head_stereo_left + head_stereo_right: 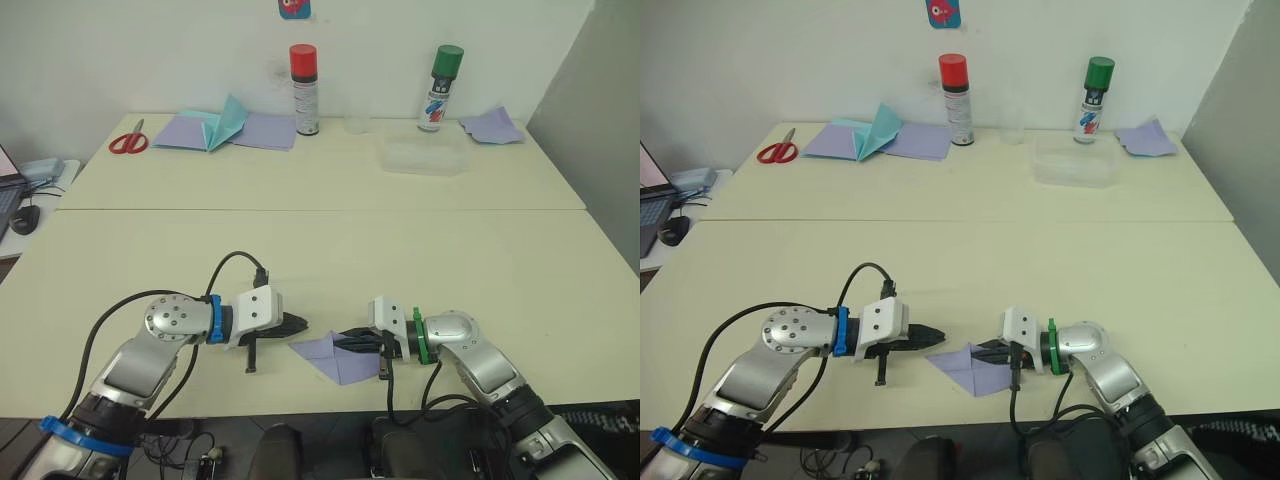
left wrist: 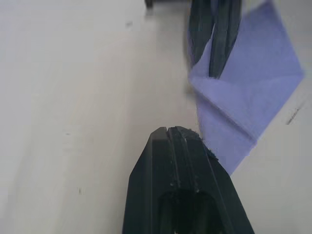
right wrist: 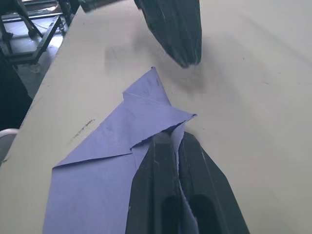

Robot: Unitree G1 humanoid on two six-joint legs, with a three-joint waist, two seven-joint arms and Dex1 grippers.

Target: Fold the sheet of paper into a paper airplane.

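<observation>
**Right gripper clamps the folded lavender sheet at the near edge**

The sheet of paper [image 1: 335,356] lies on the cream surface [image 1: 400,250] close to its near edge, partly folded into a pointed wedge with a diagonal flap turned over (the creases show plainly in the right wrist view). The right gripper [image 1: 352,339] reaches over the sheet from the side away from the left gripper; its jaws are clenched on a raised edge of the paper, which runs up between the two black fingers [image 3: 161,180]. The left gripper [image 1: 297,324] sits just beside the sheet's pointed corner, its tip near the paper but apart from it, its jaws pressed together and holding nothing. Far beyond the sheet, along the back of the surface, stand a red-capped spray can [image 1: 305,90] and a green-capped spray can [image 1: 441,88], with red scissors [image 1: 129,141] and a teal paper shape [image 1: 228,122] further along from the red-capped can.
</observation>
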